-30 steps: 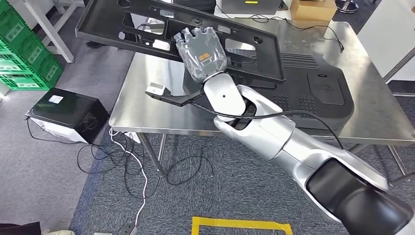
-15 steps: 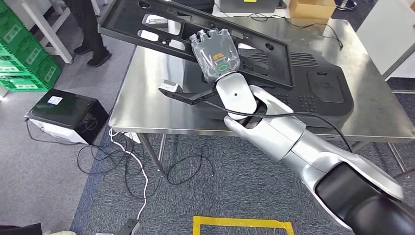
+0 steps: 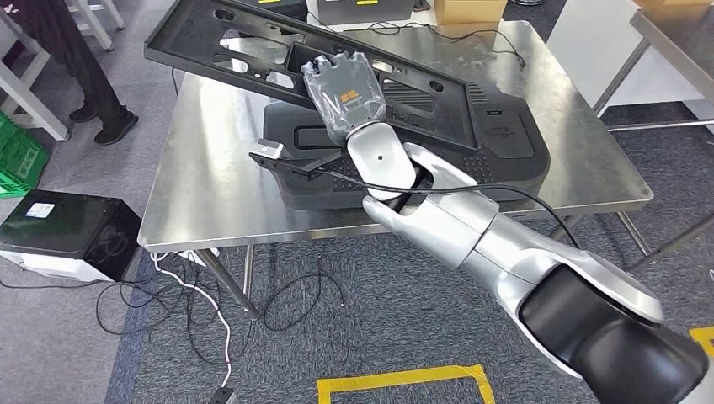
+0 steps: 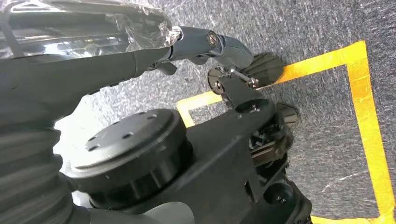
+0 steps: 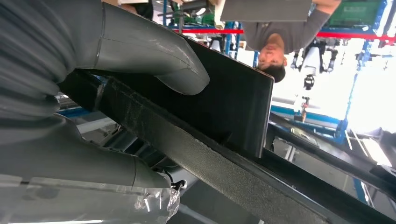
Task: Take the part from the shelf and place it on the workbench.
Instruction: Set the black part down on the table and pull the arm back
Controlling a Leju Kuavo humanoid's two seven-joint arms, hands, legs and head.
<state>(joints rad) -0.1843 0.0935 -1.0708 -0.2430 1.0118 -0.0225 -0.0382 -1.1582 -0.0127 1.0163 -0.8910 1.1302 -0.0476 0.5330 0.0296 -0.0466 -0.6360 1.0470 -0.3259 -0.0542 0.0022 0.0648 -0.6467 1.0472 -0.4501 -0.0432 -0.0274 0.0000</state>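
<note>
My right hand [image 3: 345, 88], wrapped in clear plastic, grips a long black frame-shaped part [image 3: 227, 42] near its middle. The part hangs tilted above the steel workbench [image 3: 210, 185], one end reaching past the table's far left corner. In the right wrist view the thumb [image 5: 154, 51] presses on the part's flat black face [image 5: 224, 102] and the fingers close beneath its edge. A second, bulkier black part [image 3: 505, 143] lies flat on the workbench under the frame. My left hand [image 4: 84, 28] hangs low over the grey carpet with nothing in it.
A person's legs [image 3: 76, 67] stand at the far left of the table. On the floor lie a black box [image 3: 67, 236], loose cables [image 3: 210, 311] and yellow tape [image 3: 404, 383]. A cardboard box [image 3: 467, 8] sits at the table's back edge.
The whole picture has shifted, so the camera moved. Relative to the workbench, my right hand and the frame part now stand farther over the table. The person has stayed roughly in place.
</note>
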